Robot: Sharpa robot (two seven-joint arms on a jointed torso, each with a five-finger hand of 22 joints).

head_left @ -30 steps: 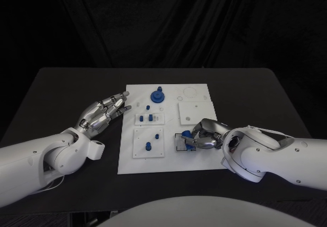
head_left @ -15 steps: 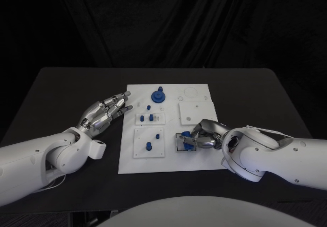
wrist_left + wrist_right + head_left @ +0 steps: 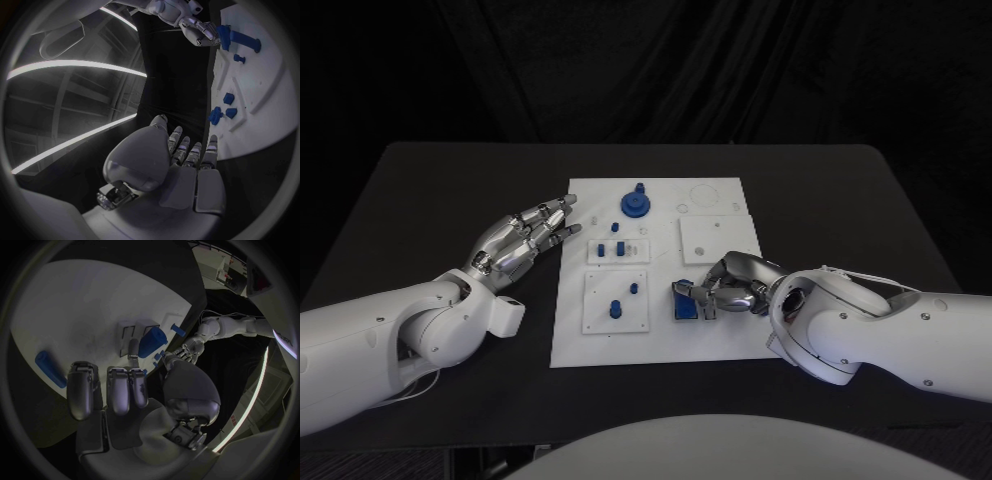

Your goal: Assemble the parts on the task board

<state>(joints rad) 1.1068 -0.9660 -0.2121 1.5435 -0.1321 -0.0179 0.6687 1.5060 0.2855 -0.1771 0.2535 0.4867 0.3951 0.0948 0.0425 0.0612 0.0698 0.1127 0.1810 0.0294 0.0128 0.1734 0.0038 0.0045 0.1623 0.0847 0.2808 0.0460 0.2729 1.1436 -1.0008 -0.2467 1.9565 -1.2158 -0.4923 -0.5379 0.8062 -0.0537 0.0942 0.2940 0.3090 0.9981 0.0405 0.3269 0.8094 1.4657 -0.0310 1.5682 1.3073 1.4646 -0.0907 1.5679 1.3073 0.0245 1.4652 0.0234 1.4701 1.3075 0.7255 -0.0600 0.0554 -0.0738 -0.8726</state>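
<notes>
The white task board [image 3: 661, 345] lies in the middle of the black table. A blue bar-shaped part [image 3: 687, 303] lies flat on its near right area. My right hand [image 3: 733, 283] rests just right of it, fingertips bent down against its side. In the right wrist view the bar [image 3: 50, 369] lies beside the fingers [image 3: 119, 390], between the index fingertip and the thumb. My left hand [image 3: 524, 240] hovers open at the board's left edge, fingers spread and pointing away from me. A blue round part with a peg [image 3: 635, 206] stands at the far end.
Small blue pieces [image 3: 609, 250] stand in a raised white plate mid-board. Two blue pegs [image 3: 635, 288] [image 3: 610, 310] stand in the nearer plate. A plain white square plate [image 3: 711, 238] lies at the right. Bare black table [image 3: 877, 210] surrounds the board.
The blue part, earlier half covered by my right hand's fingers over a dark square, now lies a little further left, still partly covered by a fingertip. My left hand has not moved.
</notes>
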